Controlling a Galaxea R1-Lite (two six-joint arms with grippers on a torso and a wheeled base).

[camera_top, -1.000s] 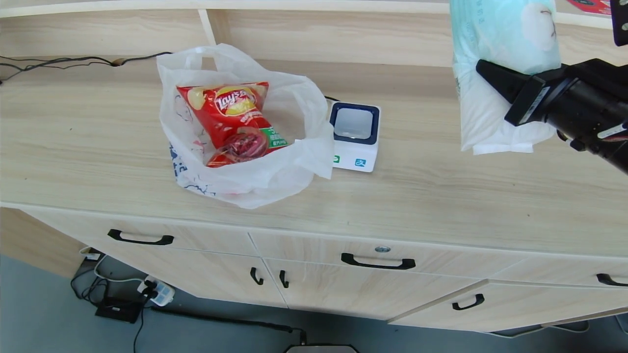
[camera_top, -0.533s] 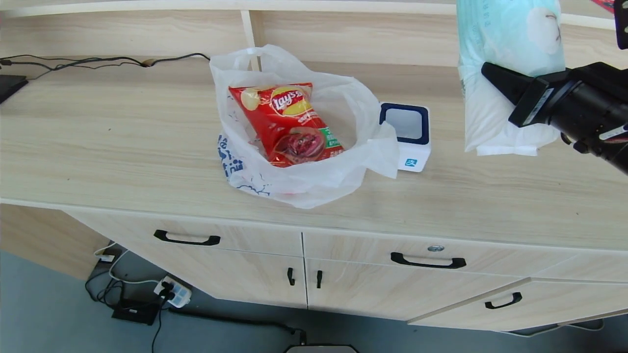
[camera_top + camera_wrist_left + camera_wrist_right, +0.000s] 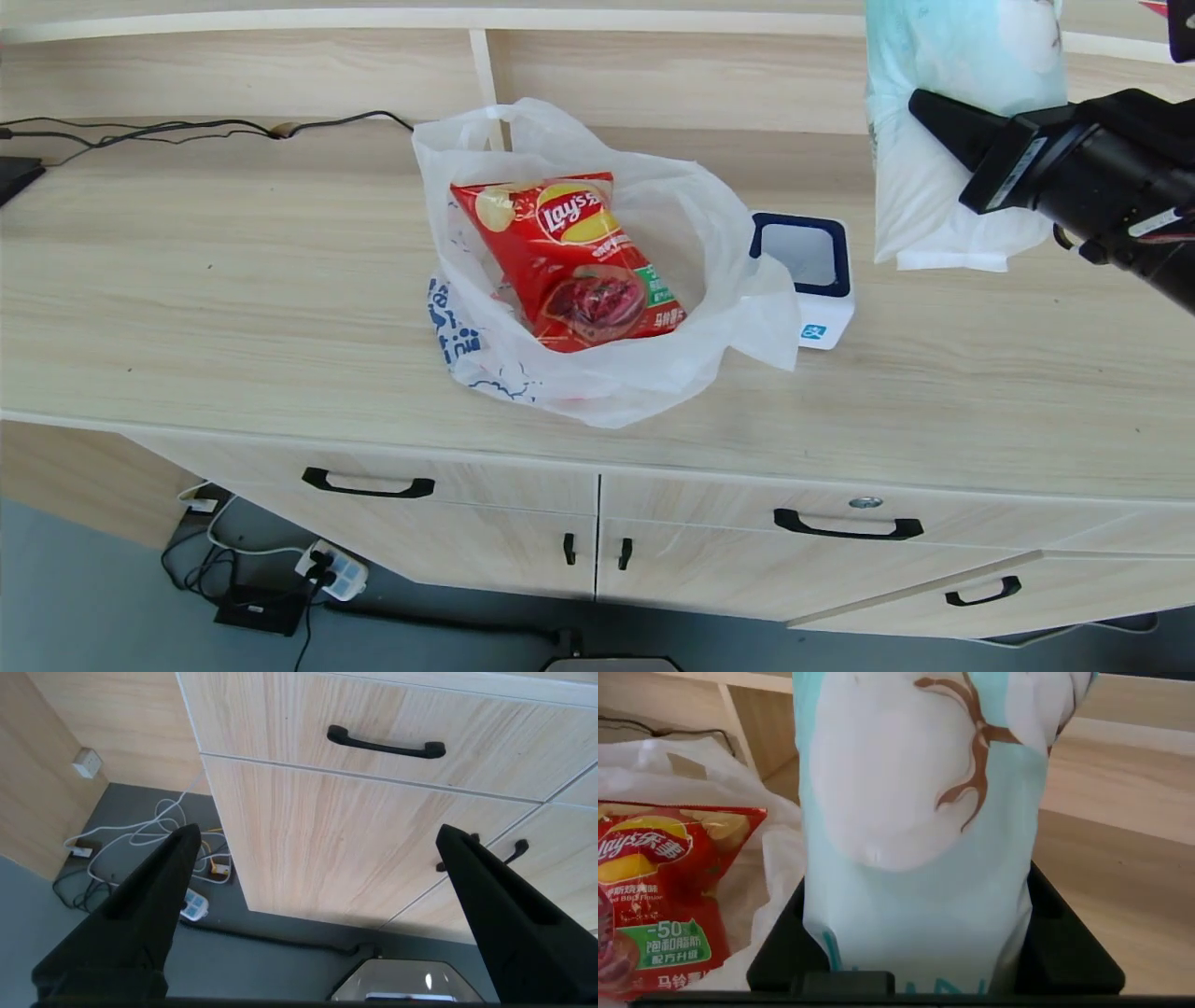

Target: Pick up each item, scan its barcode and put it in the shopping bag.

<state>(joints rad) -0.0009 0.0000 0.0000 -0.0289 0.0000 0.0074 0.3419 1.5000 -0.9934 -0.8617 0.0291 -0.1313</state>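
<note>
Head view: a pale wooden bench (image 3: 233, 280) carries a small white scanner (image 3: 810, 280) whose dark-rimmed window faces up. An open white shopping bag (image 3: 653, 373) slumps to the left of the scanner and touches it. A red crisp packet (image 3: 579, 261) lies inside the bag. To the right of the scanner and well above it, the right claw (image 3: 952, 112) is clamped on a soft pale-blue-and-white pack (image 3: 920, 210). The pack is held upright with its lower end hanging free.

The pack looks squashy, so it may sag or slide in the grip on the way to the scanner. The bag's loose rim drapes against the scanner and could cover the window or snag the pack. No barcode can be made out, so the code may end up facing away from the scanner.

Left wrist view: the left claw (image 3: 318, 835) is spread wide and holds nothing. It hangs below the scanner's level, facing a drawer handle (image 3: 385, 743).

Right wrist view: the pack (image 3: 915, 812) sits squeezed in the right claw (image 3: 924, 943). The crisp packet (image 3: 663, 896) and the shopping bag (image 3: 719, 775) lie beyond it. The pack blocks much of this sight line, so judging the approach to the scanner could be harder.
</note>
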